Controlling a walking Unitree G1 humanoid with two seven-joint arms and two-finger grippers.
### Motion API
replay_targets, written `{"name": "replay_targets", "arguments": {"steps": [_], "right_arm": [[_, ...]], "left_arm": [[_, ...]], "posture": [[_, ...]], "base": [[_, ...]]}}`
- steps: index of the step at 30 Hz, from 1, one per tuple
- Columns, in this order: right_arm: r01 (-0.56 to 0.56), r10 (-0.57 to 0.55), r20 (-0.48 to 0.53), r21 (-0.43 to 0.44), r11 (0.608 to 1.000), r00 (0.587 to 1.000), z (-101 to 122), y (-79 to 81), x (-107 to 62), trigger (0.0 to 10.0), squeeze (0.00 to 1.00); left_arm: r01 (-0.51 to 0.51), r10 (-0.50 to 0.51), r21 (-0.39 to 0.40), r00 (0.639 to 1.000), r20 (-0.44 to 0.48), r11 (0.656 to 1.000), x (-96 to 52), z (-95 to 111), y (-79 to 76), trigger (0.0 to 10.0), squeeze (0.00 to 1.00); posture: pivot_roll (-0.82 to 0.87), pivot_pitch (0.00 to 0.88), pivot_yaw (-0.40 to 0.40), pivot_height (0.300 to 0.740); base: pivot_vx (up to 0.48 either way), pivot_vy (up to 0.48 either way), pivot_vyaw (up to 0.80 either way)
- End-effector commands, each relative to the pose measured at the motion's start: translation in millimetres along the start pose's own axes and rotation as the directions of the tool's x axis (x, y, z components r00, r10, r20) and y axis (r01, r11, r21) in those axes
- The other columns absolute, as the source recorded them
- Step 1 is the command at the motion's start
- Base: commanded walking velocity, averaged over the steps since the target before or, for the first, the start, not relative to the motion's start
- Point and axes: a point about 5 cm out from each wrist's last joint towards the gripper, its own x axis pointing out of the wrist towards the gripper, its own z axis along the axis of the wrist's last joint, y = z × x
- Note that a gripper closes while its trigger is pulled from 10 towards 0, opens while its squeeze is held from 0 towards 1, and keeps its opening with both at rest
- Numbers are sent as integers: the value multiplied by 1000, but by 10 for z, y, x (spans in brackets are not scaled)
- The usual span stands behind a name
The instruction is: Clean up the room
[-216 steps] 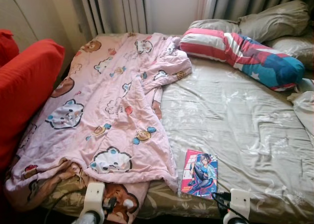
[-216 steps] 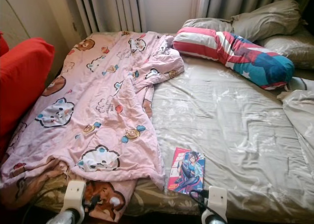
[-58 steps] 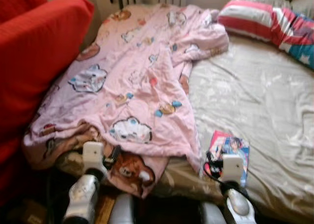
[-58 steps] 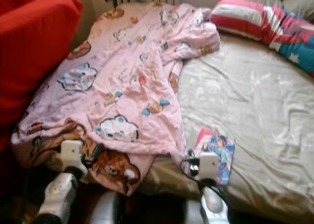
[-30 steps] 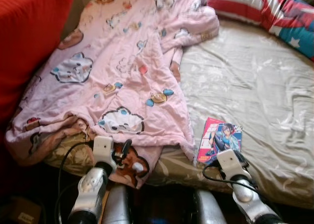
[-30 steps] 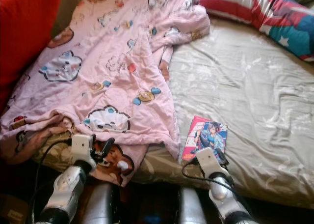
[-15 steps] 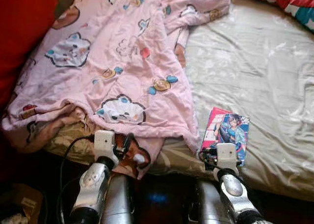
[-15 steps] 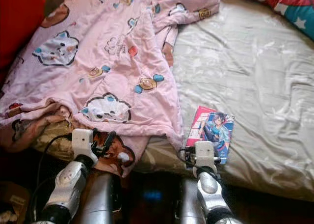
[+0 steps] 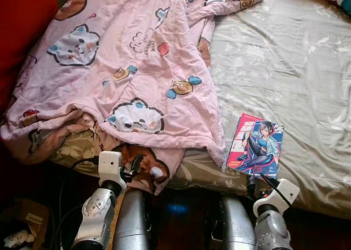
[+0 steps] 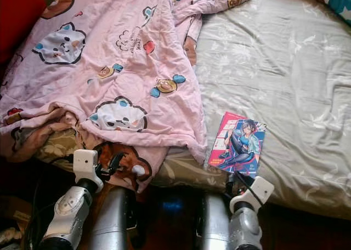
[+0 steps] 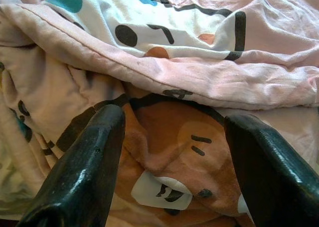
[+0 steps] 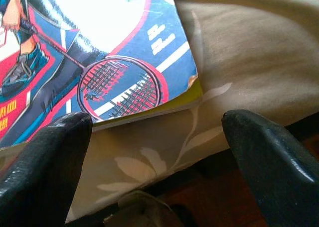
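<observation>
While the book (image 9: 255,145) is lying on the bed (image 9: 296,69) at four o'clock of the blanket (image 9: 137,63), both grippers, left (image 11: 169,167) and right (image 12: 154,152), are hovering with fingers spread.

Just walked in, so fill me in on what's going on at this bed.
The robot stands at the foot of the bed. Its right gripper, jaws open, is lined up with the near corner of a comic book at the mattress edge. Its left gripper, jaws open, faces the overhanging pink cartoon blanket. Neither holds anything.
</observation>
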Motion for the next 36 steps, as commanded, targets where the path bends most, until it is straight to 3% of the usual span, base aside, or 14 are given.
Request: {"name": "replay_targets", "arguments": {"steps": [1,17,26,36], "right_arm": [[36,-34,-25,63,997,999,-61,-129,-45,10000,0],[-7,29,-90,237,972,995,-223,-91,-93,10000,0],[-218,223,22,320,922,975,-167,177,-86,10000,0],[-242,249,31,373,896,968,-206,175,-113,10000,0]], "left_arm": [[-15,15,3,998,-56,1000,-98,-109,45,10000,0],[-16,17,26,997,-74,1000,-184,-89,100,10000,0],[-20,22,37,997,-75,999,-222,-56,141,10000,0],[-16,20,39,997,-81,999,-248,-50,142,10000,0]], "posture": [[136,422,12,622],[171,451,37,622],[179,437,43,622],[184,435,50,622]], "base": [[0,0,0],[0,0,0],[0,0,0],[0,0,0]]}}
